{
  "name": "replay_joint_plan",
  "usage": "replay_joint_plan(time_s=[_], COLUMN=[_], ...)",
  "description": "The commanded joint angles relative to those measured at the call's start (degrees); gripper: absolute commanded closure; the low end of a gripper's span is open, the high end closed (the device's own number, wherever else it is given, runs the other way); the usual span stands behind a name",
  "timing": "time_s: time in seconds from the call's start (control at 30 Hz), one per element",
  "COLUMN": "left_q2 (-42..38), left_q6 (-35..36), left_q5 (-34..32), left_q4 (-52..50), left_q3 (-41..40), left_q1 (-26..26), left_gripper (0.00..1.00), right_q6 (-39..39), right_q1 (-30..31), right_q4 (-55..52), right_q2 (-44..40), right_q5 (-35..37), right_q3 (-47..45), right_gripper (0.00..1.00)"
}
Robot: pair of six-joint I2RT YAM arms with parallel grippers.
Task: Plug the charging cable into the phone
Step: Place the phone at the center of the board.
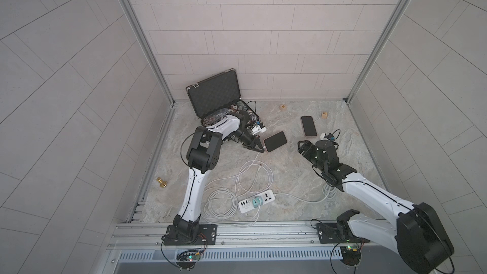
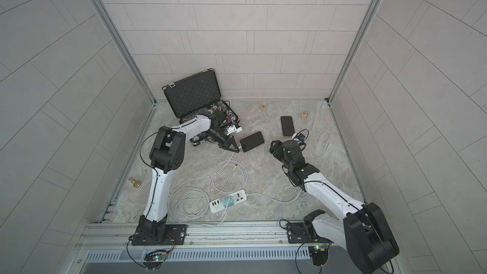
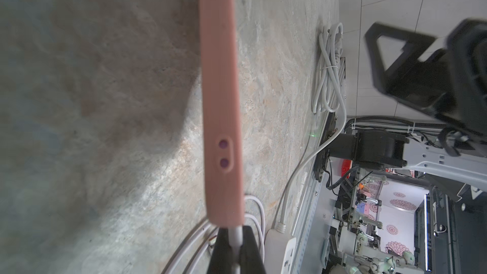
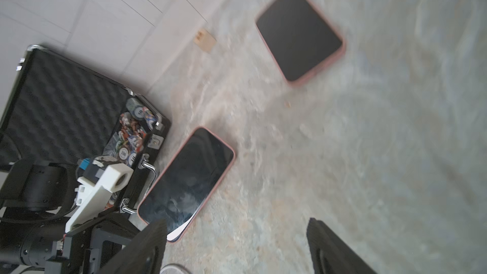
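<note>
A phone in a pink case with a dark screen (image 1: 275,141) lies flat near the middle of the marbled grey stone surface (image 1: 290,170). It sits just beside an open black foam-lined case (image 1: 213,96).

The left fingers (image 3: 220,254) are clenched on the plug end of the white charging cable (image 3: 235,237), and the plug's tip meets the phone's short end. In the left wrist view the plug appears to sit at the port, but it is not possible to tell whether it is pushed fully home. The task looks close to done, with perhaps a final push and a release left.

The right fingers (image 4: 332,249) are spread wide and hold nothing. They hover near the phone's other end without touching it.

A second pink-cased phone (image 1: 308,126) lies well apart, closer to the back wall.
</note>
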Motion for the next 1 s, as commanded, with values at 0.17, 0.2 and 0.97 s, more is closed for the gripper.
replay_joint_plan(time_s=[0.17,0.2,0.97], left_q2=[2.52,2.85,-2.68], left_q6=[-4.07,-4.34,-3.06], left_q5=[0.76,0.78,-0.91], left_q4=[2.59,2.75,0.95], left_q3=[2.69,2.82,2.69], left_q1=[-0.35,-0.37,2.52], left_gripper=[0.95,0.93,0.43], right_q6=[22.50,24.70,14.47], right_q1=[-1.46,-1.58,-2.55], right_q4=[18.86,24.66,12.20], right_q2=[17.00,20.10,40.03], right_q5=[-15.04,-16.16,-11.26], right_q3=[1.44,1.26,24.78], right_gripper=[0.08,0.07,0.00])
